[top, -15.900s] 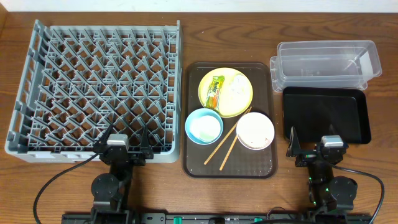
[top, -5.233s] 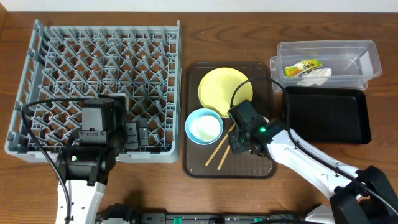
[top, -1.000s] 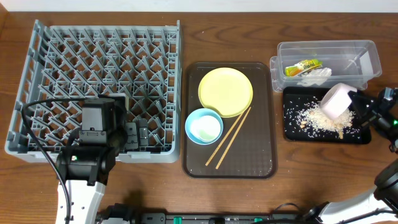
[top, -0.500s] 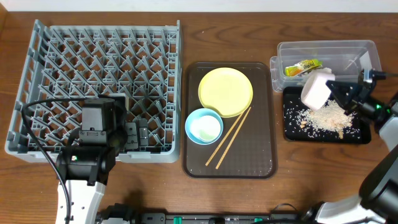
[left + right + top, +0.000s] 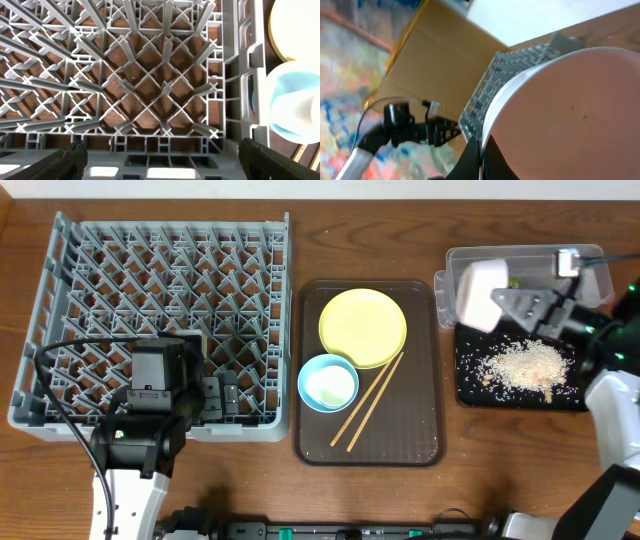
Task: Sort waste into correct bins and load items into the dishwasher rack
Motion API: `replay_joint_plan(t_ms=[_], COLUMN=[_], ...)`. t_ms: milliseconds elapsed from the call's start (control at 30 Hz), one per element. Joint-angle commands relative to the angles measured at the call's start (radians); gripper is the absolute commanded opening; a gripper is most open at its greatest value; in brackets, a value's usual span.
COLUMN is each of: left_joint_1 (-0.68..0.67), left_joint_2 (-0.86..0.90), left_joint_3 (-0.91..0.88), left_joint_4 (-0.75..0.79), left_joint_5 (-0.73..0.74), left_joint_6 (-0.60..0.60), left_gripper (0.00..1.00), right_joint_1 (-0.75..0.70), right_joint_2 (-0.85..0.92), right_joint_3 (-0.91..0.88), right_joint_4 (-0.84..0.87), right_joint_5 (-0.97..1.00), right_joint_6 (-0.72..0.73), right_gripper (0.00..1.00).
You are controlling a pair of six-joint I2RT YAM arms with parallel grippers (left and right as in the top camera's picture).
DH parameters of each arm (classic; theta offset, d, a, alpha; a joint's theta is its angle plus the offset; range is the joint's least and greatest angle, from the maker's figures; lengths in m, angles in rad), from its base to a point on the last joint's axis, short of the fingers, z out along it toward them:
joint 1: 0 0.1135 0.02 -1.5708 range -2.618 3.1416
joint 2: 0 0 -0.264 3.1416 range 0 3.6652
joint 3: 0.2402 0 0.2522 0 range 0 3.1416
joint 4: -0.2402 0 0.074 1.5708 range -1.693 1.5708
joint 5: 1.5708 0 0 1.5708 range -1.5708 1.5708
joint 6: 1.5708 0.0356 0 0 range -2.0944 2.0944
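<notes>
My right gripper (image 5: 503, 301) is shut on the rim of the white-pink bowl (image 5: 479, 293), held on its side above the left end of the clear tub (image 5: 590, 278). In the right wrist view the fingertips (image 5: 470, 150) pinch the bowl's rim (image 5: 560, 115). Whitish rice scraps (image 5: 525, 364) lie heaped in the black tray (image 5: 467, 392). The yellow plate (image 5: 362, 327), light blue bowl (image 5: 328, 382) and chopsticks (image 5: 367, 400) rest on the brown tray. My left gripper (image 5: 160, 167) hangs open over the front edge of the grey rack (image 5: 150, 300).
The brown serving tray (image 5: 415, 445) sits between the rack and the bins. The rack's front wall (image 5: 165, 155) is right below my left fingers (image 5: 70, 159). The blue bowl (image 5: 292, 102) and plate (image 5: 297, 25) show at the right of the left wrist view.
The right gripper has carried the bowl up and to the left, from over the black tray to over the tub's left end. The left arm has stayed still.
</notes>
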Motion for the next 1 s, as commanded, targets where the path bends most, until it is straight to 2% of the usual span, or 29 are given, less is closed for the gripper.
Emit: replay_joint_plan(t_ms=[0, 267, 533, 733, 967], left_joint_1=[0.000, 0.000, 0.000, 0.000, 0.000], left_joint_2=[0.000, 0.000, 0.000, 0.000, 0.000], left_joint_3=[0.023, 0.023, 0.023, 0.023, 0.023], left_joint_4=[-0.002, -0.002, -0.002, -0.002, -0.002], left_joint_5=[0.010, 0.010, 0.010, 0.010, 0.010], left_joint_6=[-0.013, -0.013, -0.013, -0.013, -0.013], left_gripper=[0.98, 0.98, 0.98, 0.98, 0.98], right_joint_1=[0.066, 0.203, 0.298, 0.391, 0.491], right_joint_2=[-0.016, -0.016, -0.016, -0.014, -0.014], right_joint_3=[0.013, 0.013, 0.013, 0.013, 0.013], right_joint_4=[0.049, 0.142, 0.225, 0.235, 0.135], right_joint_5=[-0.013, 0.076, 0.293, 0.409, 0.507], right_joint_6=[0.076, 0.121, 0.108, -0.015, -0.222], right_gripper=[0.01, 0.01, 0.01, 0.01, 0.01])
